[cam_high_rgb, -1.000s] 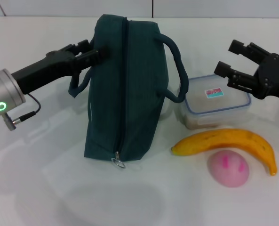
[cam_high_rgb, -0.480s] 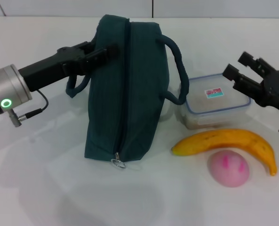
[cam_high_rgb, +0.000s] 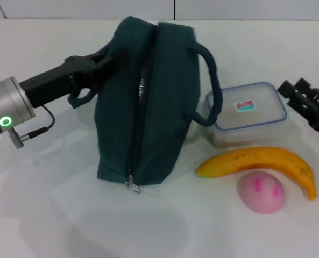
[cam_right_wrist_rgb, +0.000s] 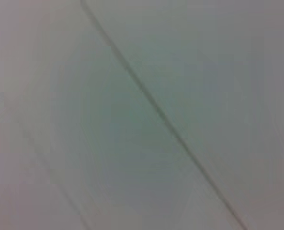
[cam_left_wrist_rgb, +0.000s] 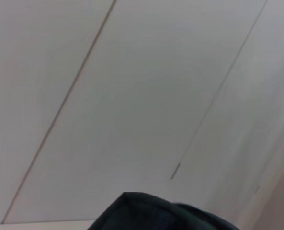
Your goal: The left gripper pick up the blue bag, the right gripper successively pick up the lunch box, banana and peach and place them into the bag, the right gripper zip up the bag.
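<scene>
Left gripper (cam_high_rgb: 103, 63): at the bag's (cam_high_rgb: 148, 107) far-left handle; grip hidden, cannot tell.
Right gripper (cam_high_rgb: 304, 99): right edge, empty, fingers unclear.
Bag: mid-worktop, upright, zipped.
Risk: handle slipping would topple the bag onto the box (cam_high_rgb: 246, 114).

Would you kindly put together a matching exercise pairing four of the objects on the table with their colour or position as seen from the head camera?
Things:
1. blue bag
2. lunch box
3. banana
4. peach

Descriptions:
A. pink, nearest the camera
B. yellow, lying between the box and the pink fruit
C. clear with a small sticker on its lid
D. dark teal, left gripper at its far-left handle

Pairs: 1-D, 2-C, 3-B, 4-A
</scene>
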Robot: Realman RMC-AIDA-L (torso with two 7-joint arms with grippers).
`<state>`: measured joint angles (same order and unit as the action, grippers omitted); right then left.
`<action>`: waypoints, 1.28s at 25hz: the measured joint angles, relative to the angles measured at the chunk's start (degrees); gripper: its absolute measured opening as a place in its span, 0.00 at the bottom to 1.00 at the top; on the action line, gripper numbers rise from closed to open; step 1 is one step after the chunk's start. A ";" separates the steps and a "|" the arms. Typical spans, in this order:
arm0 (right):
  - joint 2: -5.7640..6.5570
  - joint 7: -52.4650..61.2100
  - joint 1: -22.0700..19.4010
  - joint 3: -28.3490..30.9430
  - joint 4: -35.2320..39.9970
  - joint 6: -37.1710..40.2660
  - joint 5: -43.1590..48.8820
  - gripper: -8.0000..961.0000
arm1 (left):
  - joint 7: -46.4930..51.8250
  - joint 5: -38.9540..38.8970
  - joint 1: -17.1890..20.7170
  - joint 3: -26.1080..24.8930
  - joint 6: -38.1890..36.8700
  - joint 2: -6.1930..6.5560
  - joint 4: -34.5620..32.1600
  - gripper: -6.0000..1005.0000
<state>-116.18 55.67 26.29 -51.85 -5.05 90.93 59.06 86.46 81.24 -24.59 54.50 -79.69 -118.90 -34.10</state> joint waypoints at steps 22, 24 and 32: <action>0.00 20.32 -0.76 14.49 -6.62 -6.33 0.98 0.91 | -3.49 0.73 -2.26 0.12 -0.21 -0.60 0.89 0.05; -0.01 22.56 -0.11 14.60 -6.63 -8.12 1.36 0.91 | -3.78 0.63 -2.31 0.04 -0.20 -0.64 0.89 0.05; 0.00 28.62 1.54 17.46 -7.38 -14.01 6.03 0.91 | -4.75 0.47 -2.43 -0.09 -0.33 -0.63 0.89 0.05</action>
<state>-116.19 84.29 27.83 -34.39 -12.43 76.91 65.09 81.71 81.71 -27.02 54.41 -80.01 -119.53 -33.21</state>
